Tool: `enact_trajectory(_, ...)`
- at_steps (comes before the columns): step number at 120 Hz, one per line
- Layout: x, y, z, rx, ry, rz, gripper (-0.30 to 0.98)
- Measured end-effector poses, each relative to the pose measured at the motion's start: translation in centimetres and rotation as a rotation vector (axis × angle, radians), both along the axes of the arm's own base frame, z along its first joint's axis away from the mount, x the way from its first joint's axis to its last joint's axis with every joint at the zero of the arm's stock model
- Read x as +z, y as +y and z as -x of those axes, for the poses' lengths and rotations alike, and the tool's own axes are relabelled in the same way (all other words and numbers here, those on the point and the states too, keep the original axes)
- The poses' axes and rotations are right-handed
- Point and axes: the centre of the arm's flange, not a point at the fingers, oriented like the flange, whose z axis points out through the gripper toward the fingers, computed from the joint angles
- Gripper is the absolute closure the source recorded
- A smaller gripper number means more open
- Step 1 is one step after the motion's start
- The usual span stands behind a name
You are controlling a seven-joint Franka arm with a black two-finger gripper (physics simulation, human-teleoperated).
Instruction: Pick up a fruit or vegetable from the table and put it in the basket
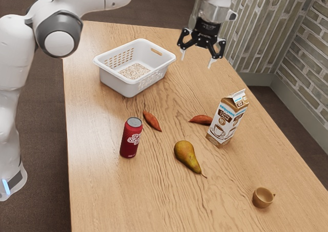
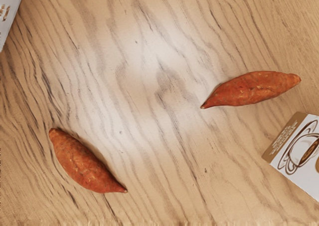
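Observation:
My gripper [image 1: 197, 61] hangs open and empty high above the table's far part, right of the basket in the exterior view. The white basket [image 1: 121, 85] stands upright, its speckled bottom visible; its side [image 2: 9, 11] edges into the wrist view. One sweet potato [image 1: 152, 121] lies behind the can, and another sweet potato [image 1: 201, 120] lies beside the carton. The wrist view has both apart on the wood, one sweet potato [image 2: 83, 162] and the other sweet potato [image 2: 253, 88] near the carton. A green-brown pear [image 1: 186, 155] lies nearer the exterior camera.
A red can [image 1: 131, 138] stands left of the pear in the exterior view. The carton [image 1: 227, 119], also a partial carton [image 2: 299, 148] in the wrist view, stands upright at the right. A small brown cup [image 1: 262, 197] is near the wooden table's [image 1: 102, 191] right edge. A brick wall rises behind.

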Motion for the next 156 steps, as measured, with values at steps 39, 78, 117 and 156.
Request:
enact_trajectory(39,-7.5,-7.7,5.0,0.089,0.034,-0.07,0.0)
enact_trajectory(78,-9.4,-8.6,7.0,0.231,-0.065,-0.006,0.0)
enact_trajectory(117,-11.1,-12.2,7.2,0.263,-0.101,0.015,0.0)
enact_trajectory(156,-13.9,-12.5,6.6,0.315,-0.092,0.014,0.0)
